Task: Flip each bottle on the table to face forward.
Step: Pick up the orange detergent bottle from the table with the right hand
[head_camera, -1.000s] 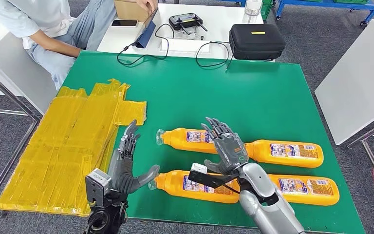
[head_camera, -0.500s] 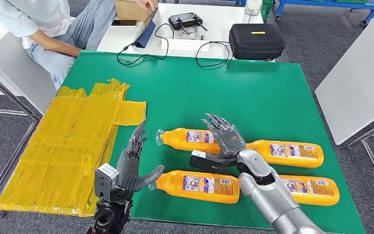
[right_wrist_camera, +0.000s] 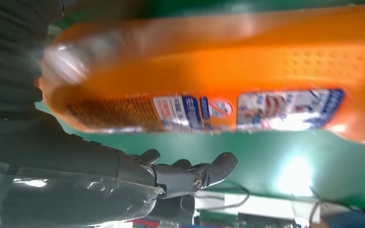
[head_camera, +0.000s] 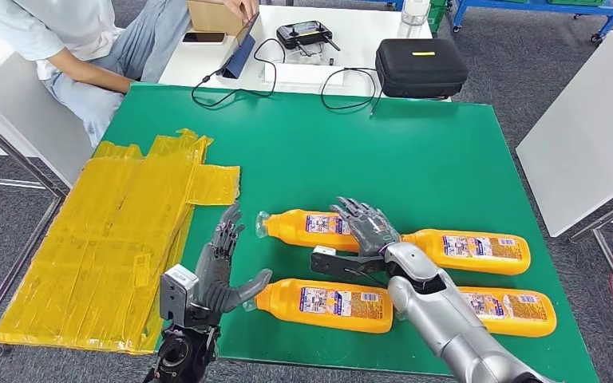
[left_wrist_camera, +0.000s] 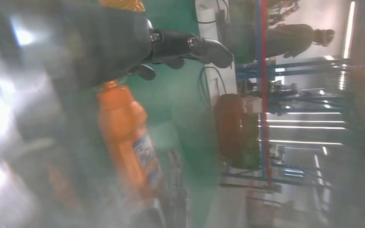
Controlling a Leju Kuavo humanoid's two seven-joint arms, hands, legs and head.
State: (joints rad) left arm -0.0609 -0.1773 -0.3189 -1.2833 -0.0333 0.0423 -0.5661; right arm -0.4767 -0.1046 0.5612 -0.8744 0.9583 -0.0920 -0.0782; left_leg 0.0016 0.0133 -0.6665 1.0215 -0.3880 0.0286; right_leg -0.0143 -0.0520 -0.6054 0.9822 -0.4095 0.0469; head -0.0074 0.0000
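Note:
Several orange bottles lie on their sides on the green table, in two rows with caps pointing left. My right hand is spread flat and open over the base end of the far-left bottle; whether it touches is unclear. The right wrist view has that bottle close up, label showing, with the fingers apart from it. My left hand stands open, fingers up, its thumb just short of the cap of the near-left bottle. In the blurred left wrist view, an orange bottle lies beyond the fingers.
Yellow plastic sheets cover the table's left edge. A black case, a controller and cables sit on the white table behind. A person sits at the far left. Another white table stands to the right.
My right hand has lowered over the far-left bottle's base. My left hand has shifted a little right, toward the near-left bottle's cap.

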